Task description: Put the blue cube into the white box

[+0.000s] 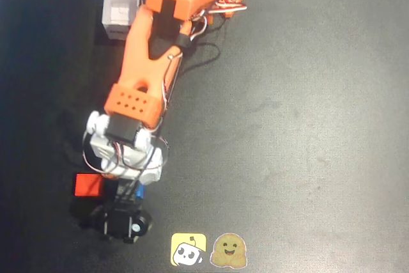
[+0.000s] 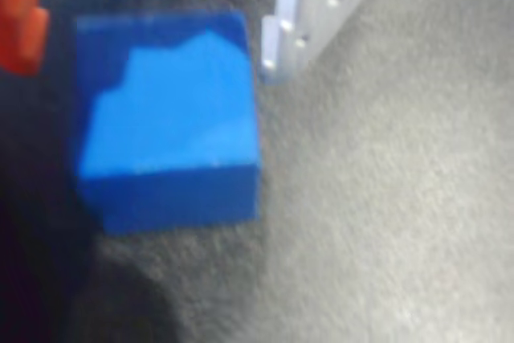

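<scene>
Reaching low in the overhead view, the gripper (image 1: 124, 193) hovers over the blue cube (image 1: 138, 191), just beside the red cube (image 1: 88, 185); the white box (image 1: 120, 11) sits well apart. Wrist view: blue cube (image 2: 169, 122) rests on the mat beside a pale finger (image 2: 277, 38), ungrasped; whether the jaws are spread, I cannot tell. Next: close squarely, avoiding the red cube (image 2: 20, 14).

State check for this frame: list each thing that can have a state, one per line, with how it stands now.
blue cube: resting on the mat, between the gripper's fingers, not lifted as far as the wrist view shows.
white box: upright, open-topped; nothing visible inside.
red cube: on the mat, beside the gripper, untouched.
gripper: lowered over the blue cube; a pale finger stands just clear of the cube, so open.
</scene>
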